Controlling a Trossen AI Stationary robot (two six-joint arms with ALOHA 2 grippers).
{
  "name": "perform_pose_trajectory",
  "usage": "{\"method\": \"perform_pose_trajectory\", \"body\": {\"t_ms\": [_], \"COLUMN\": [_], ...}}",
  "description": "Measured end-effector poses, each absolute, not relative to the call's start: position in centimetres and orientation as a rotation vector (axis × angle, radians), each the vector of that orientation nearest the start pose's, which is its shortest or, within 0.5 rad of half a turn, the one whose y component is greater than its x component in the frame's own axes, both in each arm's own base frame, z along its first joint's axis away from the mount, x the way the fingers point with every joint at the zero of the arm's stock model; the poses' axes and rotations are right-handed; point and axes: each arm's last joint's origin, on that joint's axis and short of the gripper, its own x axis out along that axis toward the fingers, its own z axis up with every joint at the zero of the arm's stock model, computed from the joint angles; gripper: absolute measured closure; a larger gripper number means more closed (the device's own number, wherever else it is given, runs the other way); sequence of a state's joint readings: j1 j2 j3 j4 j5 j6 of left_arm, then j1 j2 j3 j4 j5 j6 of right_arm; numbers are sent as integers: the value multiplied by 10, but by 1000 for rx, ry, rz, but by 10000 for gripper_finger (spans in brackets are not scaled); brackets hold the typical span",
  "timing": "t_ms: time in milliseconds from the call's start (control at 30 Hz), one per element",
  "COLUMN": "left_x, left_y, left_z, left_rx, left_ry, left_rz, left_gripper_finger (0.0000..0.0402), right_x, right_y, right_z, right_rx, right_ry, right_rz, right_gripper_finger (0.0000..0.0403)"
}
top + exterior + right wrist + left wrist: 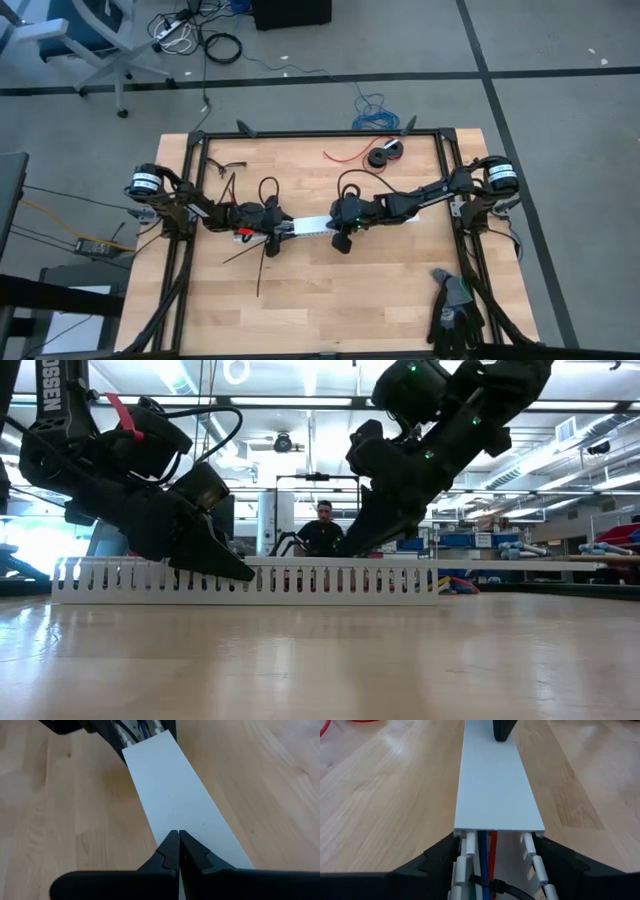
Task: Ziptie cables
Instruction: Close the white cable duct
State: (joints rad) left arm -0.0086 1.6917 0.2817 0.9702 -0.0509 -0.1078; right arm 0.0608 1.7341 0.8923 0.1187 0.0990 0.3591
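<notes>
A long white slotted duct (310, 228) lies on the table's middle, with a flat white lid (495, 785) over most of it. At its uncovered left end the cables (487, 850), blue, red and white wires, lie inside, with a black ziptie (492, 885) round them. My left gripper (497, 850) straddles that end; it also shows in the low view (225, 565). My right gripper (178, 834) is shut, its tips on the lid farther right, as the low view (345, 552) shows. My left gripper has the duct's uncovered left end between its two fingers, one finger (437, 857) against each slotted side wall (465, 845). The fingers come slanting down from the table's left and lie along the duct. The duct rests flat on the table. My right gripper presses its shut fingertips (172, 845) down on the lid's top face (175, 810), left of the lid's middle. The fingers slant down from the table's right side and lie along the lid.
Thin black strips (262, 265) lie near the left gripper. A thin red wire (345, 155) and a black roll (385, 153) lie at the far edge. A black glove (455, 310) lies at the near right corner. A person (322, 525) sits beyond the table.
</notes>
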Motion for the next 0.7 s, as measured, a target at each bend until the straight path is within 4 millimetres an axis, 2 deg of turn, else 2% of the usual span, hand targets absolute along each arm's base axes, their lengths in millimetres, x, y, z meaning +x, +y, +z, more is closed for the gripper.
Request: {"method": "perform_pose_trajectory", "body": {"t_ms": [133,333,467,700], "left_x": [238,239,241,226], "left_y": [-1,-1,-1,0], "left_z": [93,94,97,91], "left_rx": [-96,-105,-122,-123], "left_ry": [434,413,386,403], "left_rz": [62,58,60,88], "left_gripper_finger": [158,126,122,124], "right_x": [342,340,340,340], "right_y": [18,18,17,17], "right_z": [158,155,155,155], "right_rx": [283,283,284,296], "right_ry": [706,744,744,747], "right_rz": [-165,-174,-177,-183], "right_gripper_finger": [403,403,403,403]}}
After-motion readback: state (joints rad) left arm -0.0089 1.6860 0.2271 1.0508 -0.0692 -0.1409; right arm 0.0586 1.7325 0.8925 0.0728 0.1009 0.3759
